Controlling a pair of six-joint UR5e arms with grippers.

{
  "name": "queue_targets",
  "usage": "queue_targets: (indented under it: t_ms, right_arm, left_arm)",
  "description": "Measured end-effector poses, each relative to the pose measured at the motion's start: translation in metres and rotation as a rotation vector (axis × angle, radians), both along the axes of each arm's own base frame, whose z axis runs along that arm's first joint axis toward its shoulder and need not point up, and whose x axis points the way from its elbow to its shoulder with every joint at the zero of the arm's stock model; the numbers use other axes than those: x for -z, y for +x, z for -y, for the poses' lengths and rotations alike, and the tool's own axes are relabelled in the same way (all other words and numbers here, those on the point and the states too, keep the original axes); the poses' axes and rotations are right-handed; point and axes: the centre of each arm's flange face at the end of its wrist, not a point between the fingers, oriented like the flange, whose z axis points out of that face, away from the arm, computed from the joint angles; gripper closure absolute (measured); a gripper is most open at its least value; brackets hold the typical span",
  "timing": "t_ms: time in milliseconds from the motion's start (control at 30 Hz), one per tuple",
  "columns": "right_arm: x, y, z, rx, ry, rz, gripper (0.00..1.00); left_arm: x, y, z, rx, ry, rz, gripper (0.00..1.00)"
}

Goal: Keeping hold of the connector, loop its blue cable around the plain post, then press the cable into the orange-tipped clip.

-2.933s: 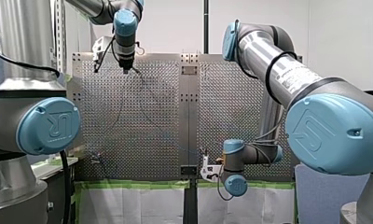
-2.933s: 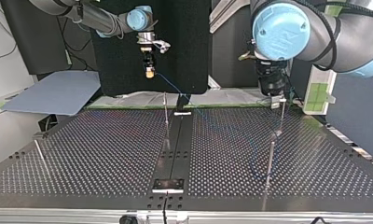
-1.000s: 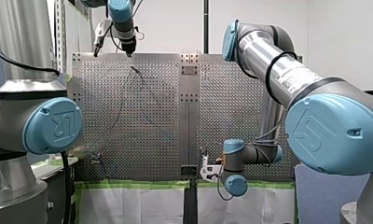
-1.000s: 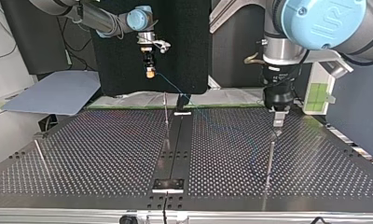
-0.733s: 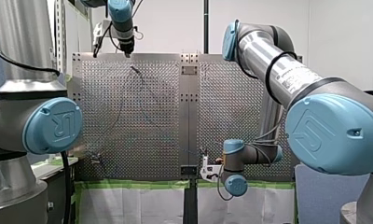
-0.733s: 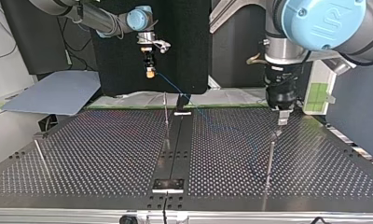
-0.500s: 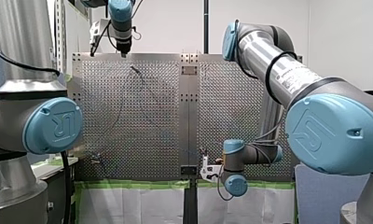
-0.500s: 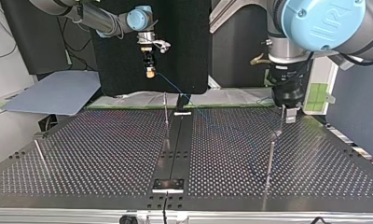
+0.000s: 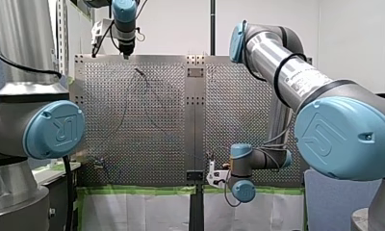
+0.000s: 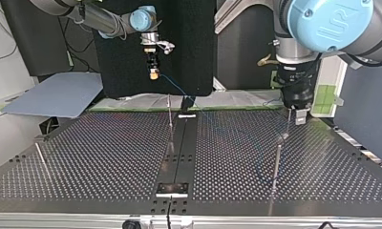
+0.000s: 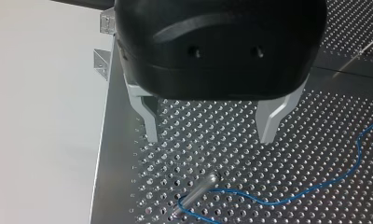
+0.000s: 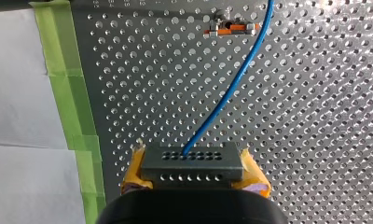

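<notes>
I am working in a robot lab. My left arm (image 9: 51, 127) and my right arm (image 9: 296, 77) are big and silver with blue caps, and they stand at a metal table (image 9: 152, 120) full of little holes. Green tape (image 12: 65, 70) runs along the table's edge beside white sheets (image 12: 17, 93). The wall (image 9: 354, 38) is plain white. Behind my arms stands a black screen (image 10: 189, 47), with a flat grey board (image 10: 60, 95) near it.

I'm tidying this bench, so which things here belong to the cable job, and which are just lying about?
Job: right hand, connector, blue cable, plain post, orange-tipped clip.
Lying about: green tape, grey sheet, spare post near that sheet.
</notes>
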Motion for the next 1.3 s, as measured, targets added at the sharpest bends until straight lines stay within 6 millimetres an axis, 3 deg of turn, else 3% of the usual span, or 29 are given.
queue_targets:
  t_ms: [800,1000,1300]
  right_arm:
    - [0.0,0.0,0.0,0.0,0.001,-0.001,1.0]
    - [0.0,0.0,0.0,0.0,-0.001,0.001,1.0]
    - [0.0,0.0,0.0,0.0,0.0,0.003,1.0]
  left_arm:
    - [0.0,-0.003,0.0,-0.019,0.006,-0.001,0.0]
    - [0.006,0.007,0.012,0.049,0.043,-0.001,0.0]
    - [0.013,0.027,0.05,0.127,0.11,0.027,0.0]
